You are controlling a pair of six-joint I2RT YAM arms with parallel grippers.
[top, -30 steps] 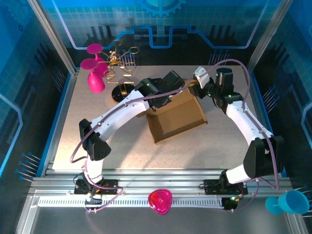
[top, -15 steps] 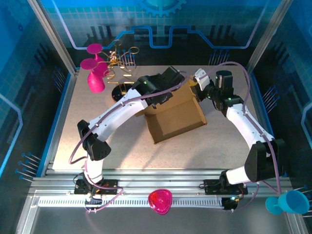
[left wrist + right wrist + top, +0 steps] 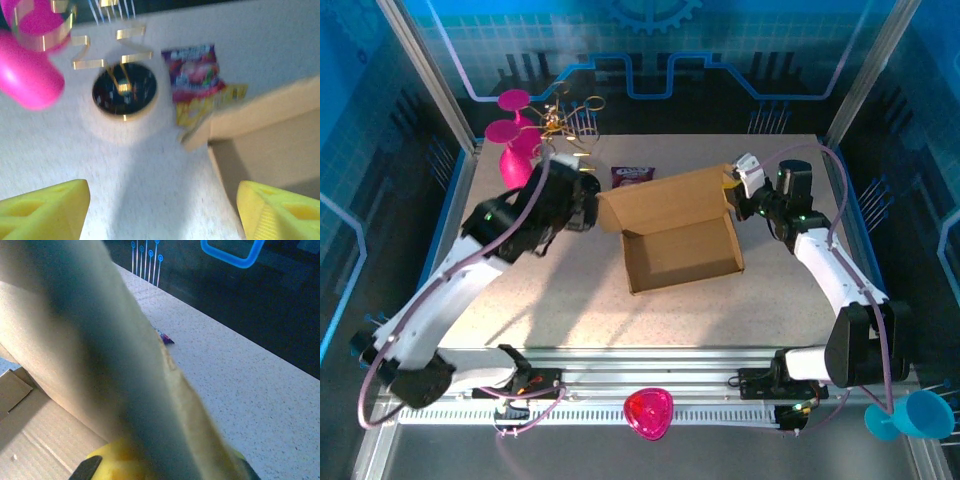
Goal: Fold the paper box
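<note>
Saw from above the table point(image 3: 570, 300) with the paper box point(image 3: 680, 255) open mid-table, back flap up. Caught the right gripper point(image 3: 733, 184) pinching that flap's right end (close up, cardboard blurred across yellow fingers point(image 3: 117, 467)). Found the left gripper point(image 3: 160, 210) spread, empty, facing a snack packet point(image 3: 197, 75).

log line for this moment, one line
left gripper: open, left of paper box, apart | right gripper: shut on lid flap, right end | paper box: tray formed, lid flap raised, not closed

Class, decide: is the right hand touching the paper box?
Touching. In the right wrist view, the raised flap of the paper box runs between the yellow fingers of the right hand, pressed against them.
</note>
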